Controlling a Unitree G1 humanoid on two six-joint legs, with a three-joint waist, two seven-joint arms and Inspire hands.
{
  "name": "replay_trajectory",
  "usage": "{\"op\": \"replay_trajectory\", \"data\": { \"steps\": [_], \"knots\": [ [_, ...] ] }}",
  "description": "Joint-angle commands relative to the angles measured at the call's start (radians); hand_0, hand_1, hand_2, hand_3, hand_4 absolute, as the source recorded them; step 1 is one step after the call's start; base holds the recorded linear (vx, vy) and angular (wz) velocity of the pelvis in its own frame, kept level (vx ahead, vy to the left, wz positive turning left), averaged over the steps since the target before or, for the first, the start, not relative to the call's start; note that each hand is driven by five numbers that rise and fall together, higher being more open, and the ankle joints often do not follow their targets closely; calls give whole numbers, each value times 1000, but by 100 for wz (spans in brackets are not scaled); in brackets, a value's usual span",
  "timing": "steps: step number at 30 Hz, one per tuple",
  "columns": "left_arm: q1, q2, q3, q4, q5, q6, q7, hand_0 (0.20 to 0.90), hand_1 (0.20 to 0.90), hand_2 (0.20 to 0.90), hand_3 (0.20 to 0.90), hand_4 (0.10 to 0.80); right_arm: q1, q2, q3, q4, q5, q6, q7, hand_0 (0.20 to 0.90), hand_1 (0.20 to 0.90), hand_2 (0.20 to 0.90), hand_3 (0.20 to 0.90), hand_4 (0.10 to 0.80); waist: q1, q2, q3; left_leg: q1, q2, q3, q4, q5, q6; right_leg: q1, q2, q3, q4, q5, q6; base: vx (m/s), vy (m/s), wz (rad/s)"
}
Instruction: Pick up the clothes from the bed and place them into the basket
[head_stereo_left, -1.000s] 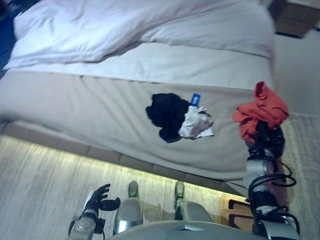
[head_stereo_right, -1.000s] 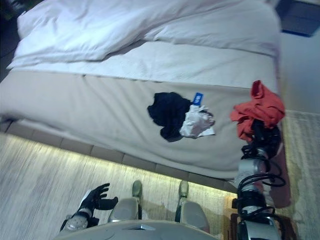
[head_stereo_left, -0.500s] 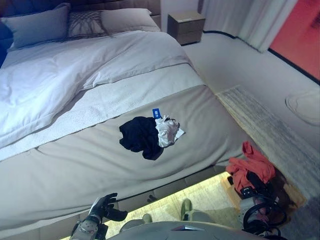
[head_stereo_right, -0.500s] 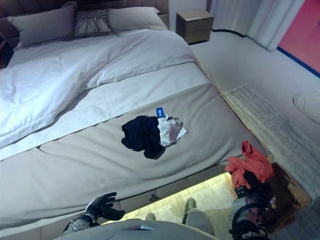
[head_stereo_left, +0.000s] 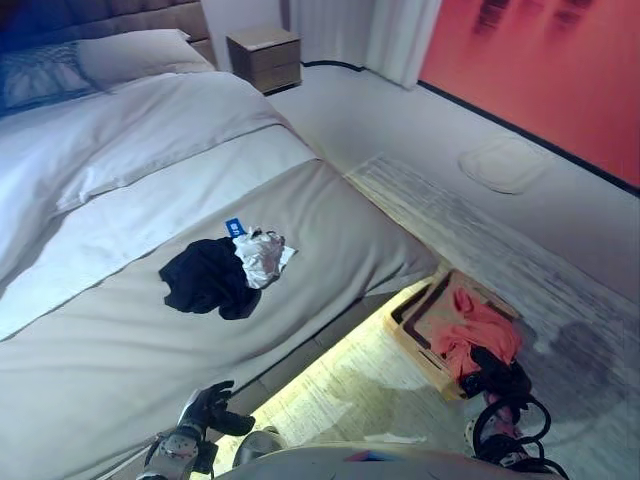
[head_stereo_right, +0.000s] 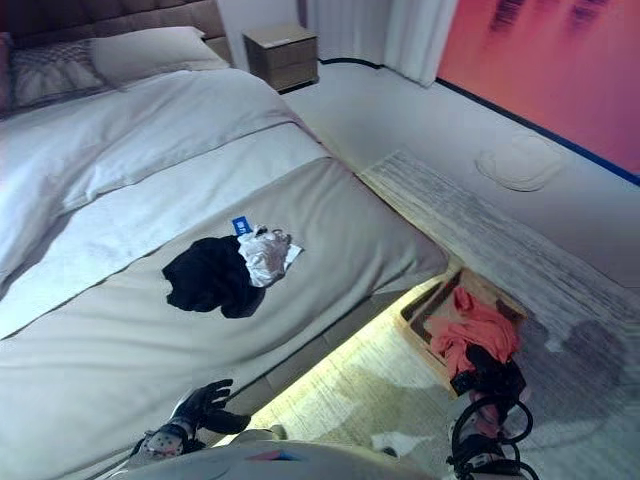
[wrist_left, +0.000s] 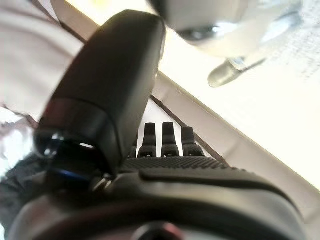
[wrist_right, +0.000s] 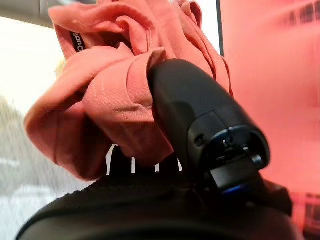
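a: what is lying at left?
b: left hand (head_stereo_left: 207, 411) is hanging relaxed, fingers loose, by the bed (head_stereo_left: 120, 330); black garment (head_stereo_left: 205, 277) and white garment (head_stereo_left: 260, 256) are touching on it.
a: and right?
b: right hand (head_stereo_left: 492, 377) is clutching the red garment (head_stereo_left: 470, 332) over the basket (head_stereo_left: 412, 333).

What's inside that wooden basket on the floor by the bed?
The basket looks bare inside where it shows. The right hand holds a red garment over it, covering much of its inside, so anything beneath can't be seen.
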Motion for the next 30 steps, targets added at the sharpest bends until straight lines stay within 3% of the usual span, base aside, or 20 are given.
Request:
{"op": "replay_trajectory", "data": {
  "steps": [1,8,17,30],
  "knots": [
    [-11,13,10,-24,26,-50,4,900,900,900,900,800,-56,-94,-41,-69,26,-97,-14,300,300,300,200,100,28,78,-9,-65,0,-4,-61,77,25,76,12,-38,94,-113,31,16,-62,-173],
    [4,36,24,2,45,-70,27,900,900,900,900,800,-80,-141,-87,-47,88,-140,-6,300,300,300,200,100,14,100,-8,-38,2,-10,-98,93,9,85,8,-58,82,-109,33,1,-35,2],
    [38,23,22,22,33,-122,40,900,900,900,900,800,-128,-222,-142,-40,104,-110,45,300,300,300,200,100,-6,118,1,-34,8,-13,-116,100,-8,73,10,-57,81,-108,35,-24,-4,4],
    [47,29,28,19,32,-122,28,900,900,900,900,800,-174,-323,-152,-77,71,-51,91,300,300,300,200,100,-13,135,15,-39,16,-16,-116,115,-31,77,1,-72,90,-114,28,8,0,-1]
  ]
}}
